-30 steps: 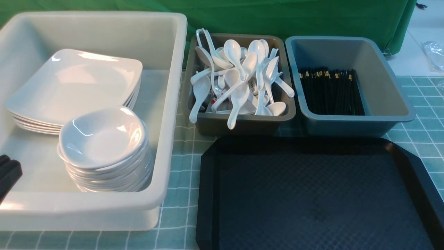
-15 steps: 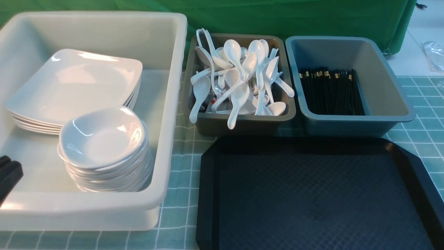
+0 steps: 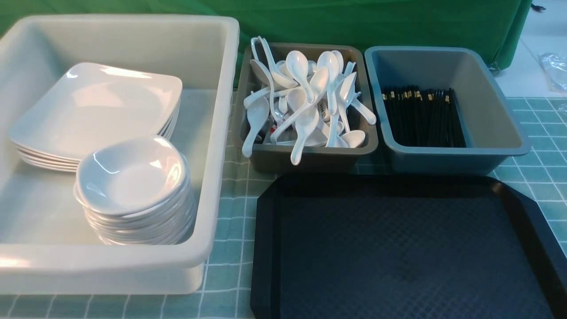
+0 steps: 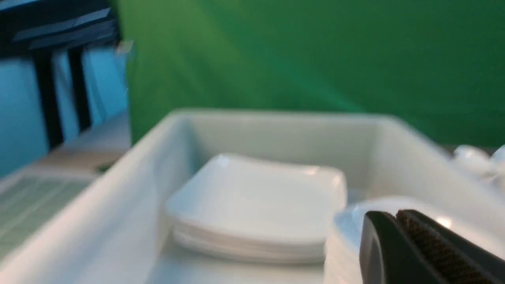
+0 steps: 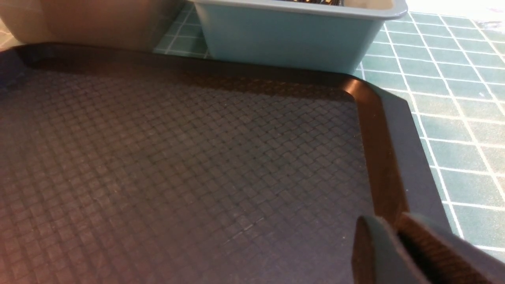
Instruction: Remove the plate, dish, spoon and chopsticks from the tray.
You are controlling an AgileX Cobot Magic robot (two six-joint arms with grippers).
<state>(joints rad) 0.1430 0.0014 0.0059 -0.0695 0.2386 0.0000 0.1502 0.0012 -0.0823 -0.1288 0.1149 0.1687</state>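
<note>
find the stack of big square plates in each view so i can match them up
Front view: stack of plates at the left, inside the white tub, behind the stack of dishes.
Left wrist view: stack of plates at centre, in the white tub.
Right wrist view: not in it.
Shared landmark: the white tub.

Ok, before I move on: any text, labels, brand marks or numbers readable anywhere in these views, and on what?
No text can be read in any view.
Dark print on a spoon in the brown-grey tub: too small and blurred to read.
Red-and-white scrap among the spoons: unreadable.
Chopsticks, tray, plates: no markings visible.
</note>
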